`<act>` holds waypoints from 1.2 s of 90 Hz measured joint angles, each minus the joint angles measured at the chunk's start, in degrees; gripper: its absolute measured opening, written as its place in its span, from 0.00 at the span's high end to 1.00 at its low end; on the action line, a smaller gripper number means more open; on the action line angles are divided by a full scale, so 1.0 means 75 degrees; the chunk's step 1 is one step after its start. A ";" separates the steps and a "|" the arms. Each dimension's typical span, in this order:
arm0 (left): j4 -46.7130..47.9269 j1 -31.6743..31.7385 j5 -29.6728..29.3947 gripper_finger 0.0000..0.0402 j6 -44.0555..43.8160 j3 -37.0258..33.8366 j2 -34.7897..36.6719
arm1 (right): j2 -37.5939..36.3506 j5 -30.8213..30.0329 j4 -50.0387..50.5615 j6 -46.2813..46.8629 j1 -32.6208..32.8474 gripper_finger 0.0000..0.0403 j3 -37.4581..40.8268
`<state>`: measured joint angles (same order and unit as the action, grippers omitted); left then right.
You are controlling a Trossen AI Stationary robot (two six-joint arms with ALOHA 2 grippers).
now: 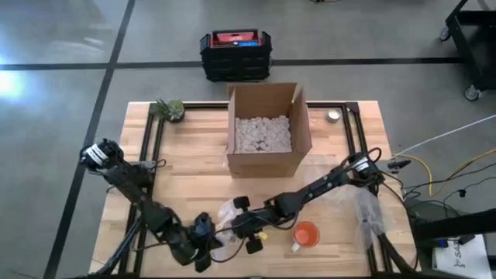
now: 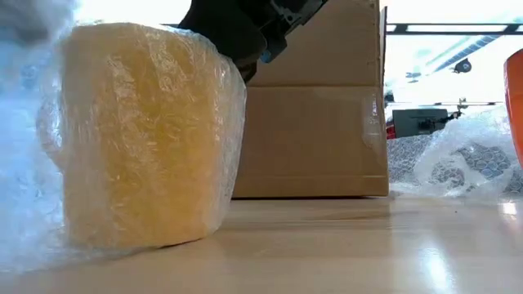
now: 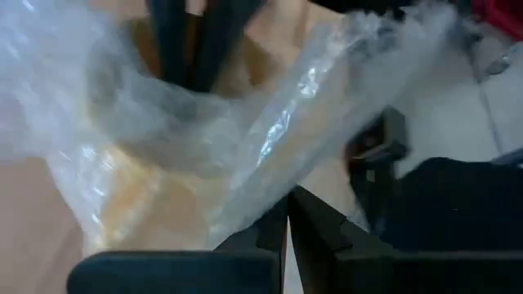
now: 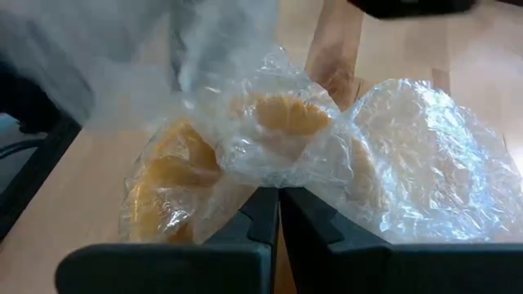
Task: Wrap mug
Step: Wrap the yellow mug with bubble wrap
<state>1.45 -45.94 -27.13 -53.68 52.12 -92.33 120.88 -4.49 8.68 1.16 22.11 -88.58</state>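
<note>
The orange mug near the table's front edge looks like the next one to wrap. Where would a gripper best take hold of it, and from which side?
Judging from the high view, the orange mug stands upright, mouth up, with a pale handle pointing toward the front edge. A grip from straight above, one finger inside the rim and one outside, on the side away from the handle, looks safest. The bubble wrap to its right leaves the top clear.

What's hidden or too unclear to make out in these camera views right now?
- Yellow mug: its handle and surface, low view, veiled by bubble wrap.
- Orange mug: low view, cut off by the picture's right edge.
- Left gripper: what its closed fingers pinch, left wrist view, blurred by wrap.
- Right gripper: fingertips, right wrist view, buried in wrap.
- Cardboard box: its contents, low view, hidden by its wall.
</note>
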 joint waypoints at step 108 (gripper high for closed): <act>-0.0290 0.0667 -0.1000 1.00 0.0667 0.0195 -0.0479 | -0.0703 -0.0268 0.1192 -0.0659 0.0049 0.99 0.0020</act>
<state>-0.73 -40.93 -34.63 -48.68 53.58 -95.92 115.61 -6.50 17.62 -3.78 22.48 -88.42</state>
